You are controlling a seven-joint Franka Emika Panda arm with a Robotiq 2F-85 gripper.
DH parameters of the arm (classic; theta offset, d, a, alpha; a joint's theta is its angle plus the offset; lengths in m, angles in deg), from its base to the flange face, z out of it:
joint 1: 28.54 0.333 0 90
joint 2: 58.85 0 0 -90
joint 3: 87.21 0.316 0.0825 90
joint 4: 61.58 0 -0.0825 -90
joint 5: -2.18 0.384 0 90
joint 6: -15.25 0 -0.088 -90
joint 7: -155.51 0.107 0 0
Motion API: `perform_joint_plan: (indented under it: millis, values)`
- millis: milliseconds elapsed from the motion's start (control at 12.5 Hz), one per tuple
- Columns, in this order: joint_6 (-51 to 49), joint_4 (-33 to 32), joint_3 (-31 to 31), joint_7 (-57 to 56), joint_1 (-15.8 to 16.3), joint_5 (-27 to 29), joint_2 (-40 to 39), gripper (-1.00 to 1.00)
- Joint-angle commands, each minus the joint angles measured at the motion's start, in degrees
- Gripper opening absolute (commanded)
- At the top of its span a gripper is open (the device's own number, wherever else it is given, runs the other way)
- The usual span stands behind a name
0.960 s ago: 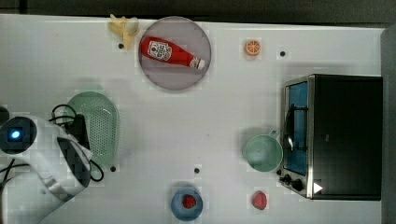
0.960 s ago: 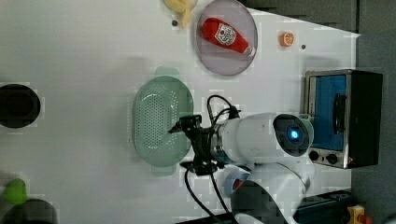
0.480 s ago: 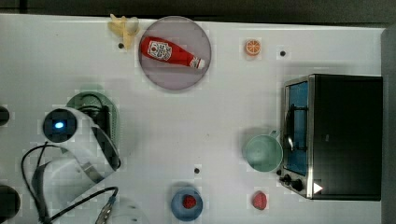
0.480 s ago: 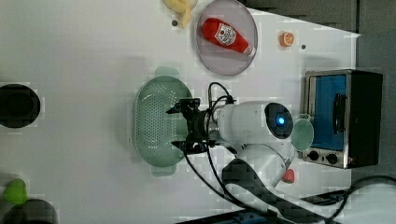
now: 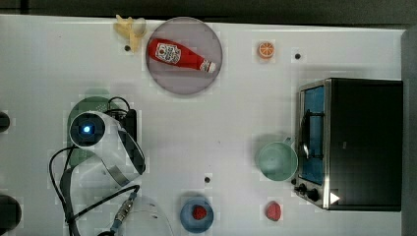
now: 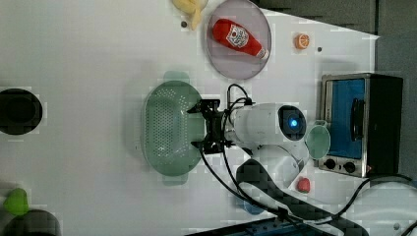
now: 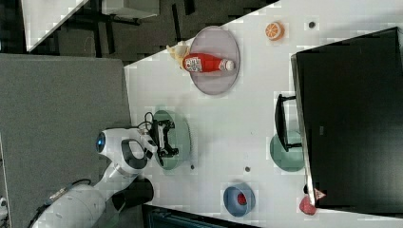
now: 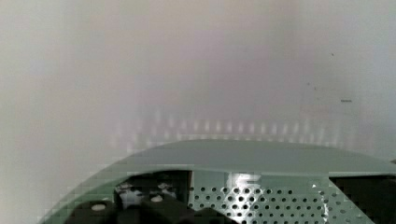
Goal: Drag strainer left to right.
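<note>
Top view: a white table [image 5: 231,123], dark floor past its far edge. On it I count 1 strainer [image 5: 93,101], mostly under the arm [image 5: 105,147] at the top view's left, 1 grey plate [image 5: 184,56] with 1 ketchup bottle [image 5: 179,55], 1 mint cup [image 5: 278,161] just beside 1 toaster oven [image 5: 351,142], 1 orange slice [image 5: 266,49], 1 blue bowl [image 5: 196,214], 2 red strawberries [image 5: 273,211].

Left view: the pale green strainer sits mid-table, holes plain to see, 1 tab handle at each end. The arm reaches across from the left view's right, wrist level, and the end effector [image 6: 205,126] hangs over the strainer's right rim, fingers spread wide, nothing between them.

Right view: grey carpet [image 7: 62,99] beside the table; the arm bends up from the right view's lower left, end effector over the strainer bowl.

Wrist view: the strainer's rim [image 8: 243,158] and dotted wall close below, bare white table beyond.
</note>
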Motion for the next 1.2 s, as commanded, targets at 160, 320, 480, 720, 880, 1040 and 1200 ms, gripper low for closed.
perform_joint_plan:
  millis: [160, 320, 480, 720, 880, 1040, 1200]
  values:
    - [0.81, -1.04, -1.49, 1.89, 1.25, 0.71, -0.13, 1.0]
    - [1.11, -2.52, -2.8, 1.82, 0.92, 0.7, 0.85, 1.0]
    - [1.13, -4.34, -4.68, 0.42, 0.6, 0.61, 2.47, 1.0]
    - [1.09, -7.04, -7.69, -2.98, -0.02, 0.62, 4.81, 1.0]
    - [1.13, -8.4, -9.69, -4.35, -0.33, 0.55, 5.93, 1.0]
    - [1.14, -9.33, -11.77, -7.33, -0.64, 0.53, 6.55, 1.0]
    - [1.14, -9.92, -14.29, -9.58, -0.88, 0.53, 7.05, 1.0]
